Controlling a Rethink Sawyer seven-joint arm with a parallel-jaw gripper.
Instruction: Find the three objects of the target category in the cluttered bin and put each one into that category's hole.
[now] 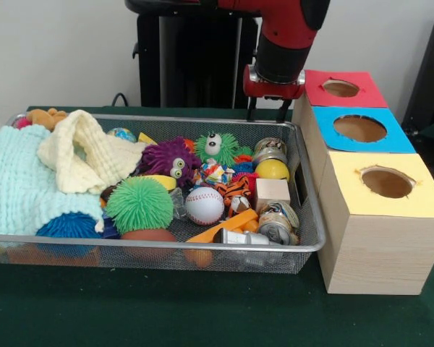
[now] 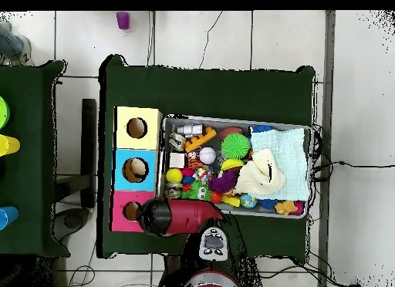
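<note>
A wire mesh bin [image 1: 315,238] holds mixed clutter. Crushed cans [image 1: 278,224] lie at its near right corner, and another can [image 1: 269,150] sits behind a yellow ball [image 1: 273,170]. There is also a baseball [image 1: 204,205], a green spiky ball [image 1: 139,204], a purple fuzzy toy [image 1: 170,160], a wooden block [image 1: 272,192] and an orange wedge [image 1: 220,228]. My gripper [image 1: 267,114] hangs open and empty just behind the bin's far right corner, beside the red box [image 1: 369,97]. In the overhead view the arm [image 2: 181,216] hides it.
Three wooden boxes with holes stand right of the bin: red, blue [image 1: 398,141] and yellow [image 1: 419,206]. A light blue cloth [image 1: 18,184] and a yellow cloth [image 1: 87,152] cover the bin's left part. A second table with coloured cups [image 2: 4,145] stands apart.
</note>
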